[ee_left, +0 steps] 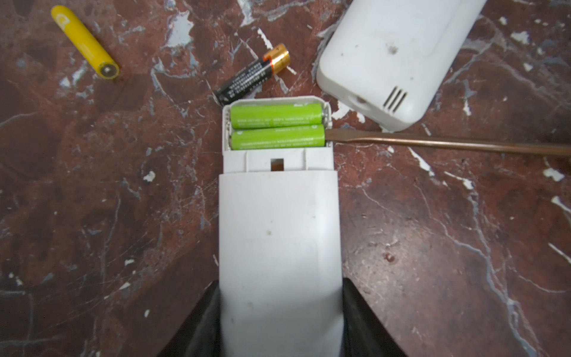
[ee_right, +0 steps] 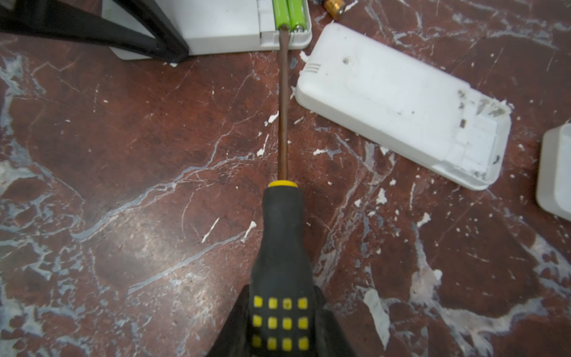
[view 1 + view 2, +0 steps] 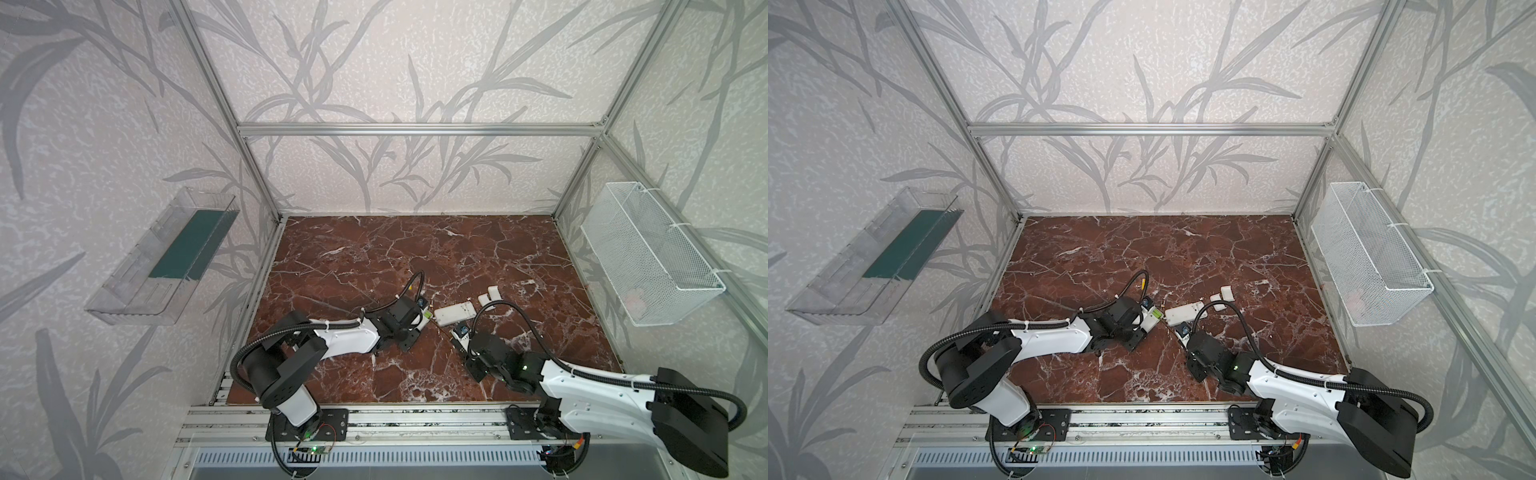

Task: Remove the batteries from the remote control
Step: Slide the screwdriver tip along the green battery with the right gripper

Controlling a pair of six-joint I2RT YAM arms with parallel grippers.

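Note:
My left gripper (image 1: 280, 296) is shut on a white remote control (image 1: 279, 235) whose battery bay lies open. Two light green batteries (image 1: 276, 127) lie side by side in the bay. My right gripper (image 2: 279, 309) is shut on a black-and-yellow screwdriver (image 2: 279, 241), and its shaft (image 1: 432, 143) reaches the end of the nearer green battery. A yellow battery (image 1: 85, 41) and a black-and-copper battery (image 1: 253, 75) lie loose on the marble. In both top views the left gripper (image 3: 419, 322) and the right gripper (image 3: 461, 343) are a little apart mid-table.
A second white remote (image 3: 455, 312) lies face down just beyond the screwdriver, its bay open (image 2: 475, 139). Two white covers (image 3: 490, 294) lie behind it. A wire basket (image 3: 648, 257) hangs on the right wall and a clear tray (image 3: 162, 257) on the left.

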